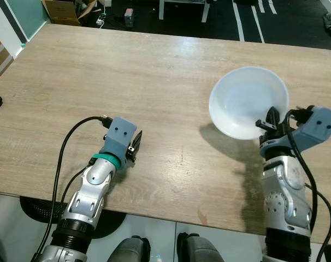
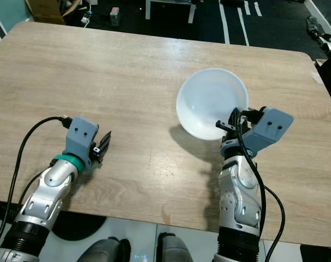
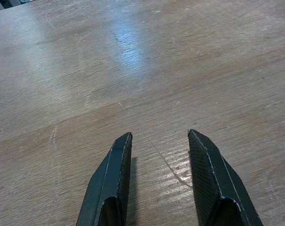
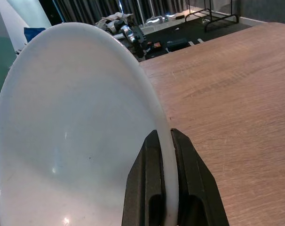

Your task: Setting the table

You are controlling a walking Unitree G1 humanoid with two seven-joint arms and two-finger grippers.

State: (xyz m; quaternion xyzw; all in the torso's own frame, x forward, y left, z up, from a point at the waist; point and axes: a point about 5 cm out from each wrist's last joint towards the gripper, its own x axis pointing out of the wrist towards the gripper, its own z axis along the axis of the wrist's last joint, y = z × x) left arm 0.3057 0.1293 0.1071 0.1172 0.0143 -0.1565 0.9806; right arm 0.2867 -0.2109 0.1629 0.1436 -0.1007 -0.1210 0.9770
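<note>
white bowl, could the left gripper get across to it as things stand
Probably yes: bare table lies between the open left gripper and the white bowl, though the right gripper holds the bowl's rim, lifted and tilted.

No readable words, numbers or brand marks appear anywhere: the white bowl, the wooden bench and the far cardboard box all show none.

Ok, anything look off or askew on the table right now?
Only the white plastic bowl: the right hand pinches its rim, so it hangs tilted above the wooden table rather than sitting flat. It looks empty, nothing spilled. The left hand hovers open above bare wood.
</note>
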